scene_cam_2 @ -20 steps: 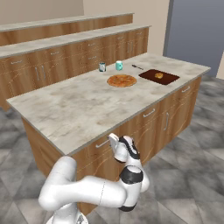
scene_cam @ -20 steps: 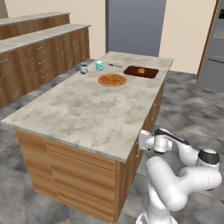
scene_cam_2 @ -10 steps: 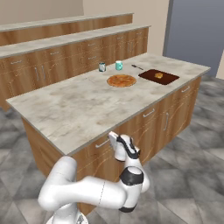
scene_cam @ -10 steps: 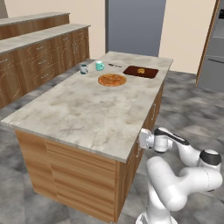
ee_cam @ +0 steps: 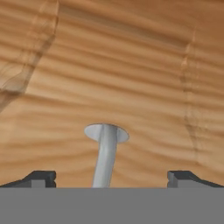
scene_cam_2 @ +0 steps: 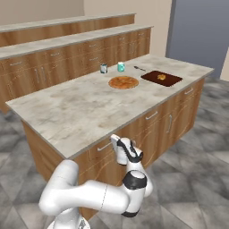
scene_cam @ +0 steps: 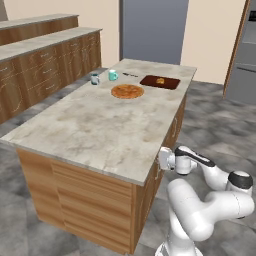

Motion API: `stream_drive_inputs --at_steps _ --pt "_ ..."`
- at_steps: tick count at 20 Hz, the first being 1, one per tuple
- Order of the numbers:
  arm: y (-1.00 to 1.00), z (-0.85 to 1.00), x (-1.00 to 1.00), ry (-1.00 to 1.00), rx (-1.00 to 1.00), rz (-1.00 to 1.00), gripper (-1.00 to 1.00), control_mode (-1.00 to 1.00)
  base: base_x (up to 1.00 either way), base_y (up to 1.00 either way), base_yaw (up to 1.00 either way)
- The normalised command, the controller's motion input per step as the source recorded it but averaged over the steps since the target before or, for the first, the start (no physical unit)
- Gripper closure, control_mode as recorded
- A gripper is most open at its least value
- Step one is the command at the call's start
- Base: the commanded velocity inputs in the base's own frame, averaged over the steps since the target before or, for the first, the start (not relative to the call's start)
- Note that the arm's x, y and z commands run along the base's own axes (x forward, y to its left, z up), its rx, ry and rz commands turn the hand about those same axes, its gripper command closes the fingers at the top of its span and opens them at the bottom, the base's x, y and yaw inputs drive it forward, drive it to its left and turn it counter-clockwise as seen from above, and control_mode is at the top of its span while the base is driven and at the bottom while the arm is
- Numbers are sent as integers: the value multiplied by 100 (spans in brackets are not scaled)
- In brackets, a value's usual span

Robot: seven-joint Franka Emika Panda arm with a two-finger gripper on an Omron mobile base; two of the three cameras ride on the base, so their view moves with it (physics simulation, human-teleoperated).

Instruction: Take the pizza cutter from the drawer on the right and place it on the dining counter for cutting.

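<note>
Jaws stay spread wide either side of the drawer handle, unmoved since before.

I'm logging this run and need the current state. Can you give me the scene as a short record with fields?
end effector: open, fingers either side of the handle, not closed on it
drawer: shut, wood-grain front
handle: slim metal bar, between the fingers
dining counter: marbled top
on counter: pizza, two cups, dark board
pizza cutter: on the counter, between the cups and the dark board
</note>
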Motion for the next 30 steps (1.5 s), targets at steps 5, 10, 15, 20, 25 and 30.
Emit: stream_drive_inputs --at_steps 5,10,15,20,25,30 --pt "27 -61 0 -3 14 0 -100 -100 0 0 0" --pt "21 -63 0 -6 18 0 -100 -100 0 0 0" --pt "26 -61 0 -11 13 0 100 -100 0 0 0" --pt "23 -44 0 -18 6 0 100 -100 0 0 0" --pt "16 -34 0 -18 3 0 100 -100 0 0 0" --pt "-5 -16 0 -11 0 0 100 -100 0 0 0"
